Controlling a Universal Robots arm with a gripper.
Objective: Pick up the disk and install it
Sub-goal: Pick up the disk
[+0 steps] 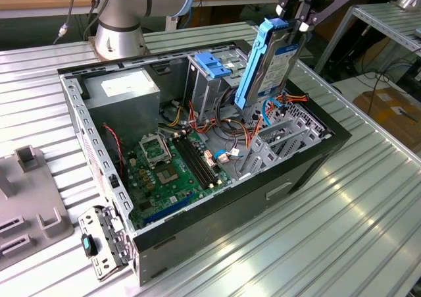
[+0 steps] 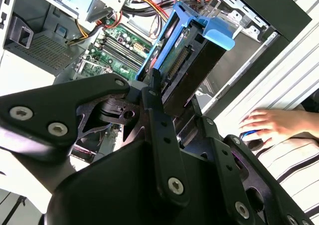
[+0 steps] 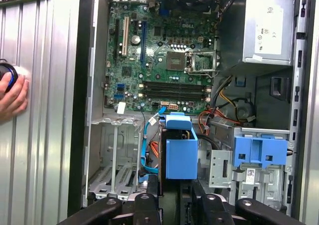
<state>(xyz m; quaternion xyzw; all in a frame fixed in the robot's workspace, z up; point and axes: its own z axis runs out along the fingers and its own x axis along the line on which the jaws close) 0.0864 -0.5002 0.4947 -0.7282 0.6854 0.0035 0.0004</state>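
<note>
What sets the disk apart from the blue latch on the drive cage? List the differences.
The disk hangs on end, clamped in the hand over the open case; the blue latch lies flat atop the drive cage. The disk is long, grey with a blue rail; the blue latch is small and all blue. Both show light-blue plastic.

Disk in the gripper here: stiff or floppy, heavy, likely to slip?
Probably stiff: the disk hangs straight from the gripper, no sag. Likely heavy for its size, given its metal body. Gripped at its upper end alone, it might pivot or slip if it bumps the case.
</note>
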